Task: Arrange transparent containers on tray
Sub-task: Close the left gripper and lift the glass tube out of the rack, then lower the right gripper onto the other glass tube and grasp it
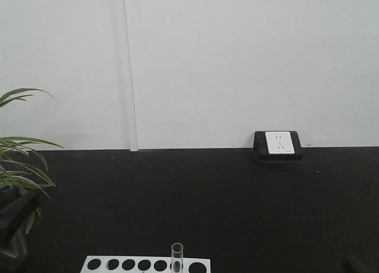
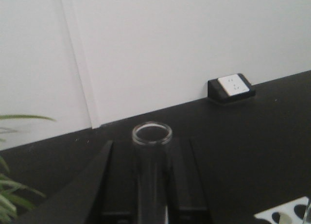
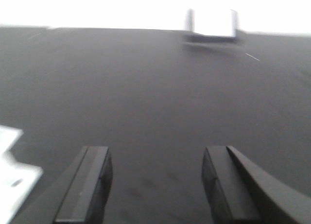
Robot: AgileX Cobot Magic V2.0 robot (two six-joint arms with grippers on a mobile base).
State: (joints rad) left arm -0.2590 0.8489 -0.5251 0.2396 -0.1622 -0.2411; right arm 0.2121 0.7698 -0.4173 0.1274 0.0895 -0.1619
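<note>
Glass tube (image 1: 177, 256), thin, clear and round-rimmed, is stood upright over the broad matte black desk (image 1: 207, 202), in the flat white holed rack (image 1: 136, 259) at the front view's lower centre. The right pincer (image 3: 155, 153) is held above the desk, its dark blocky fingers apart. The left pincer (image 2: 150, 148) is clamped on a second glass tube (image 2: 151, 185) at lower centre of its wrist view.

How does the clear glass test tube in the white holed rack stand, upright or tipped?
Upright: the clear glass test tube rises vertically from the white holed rack.
</note>
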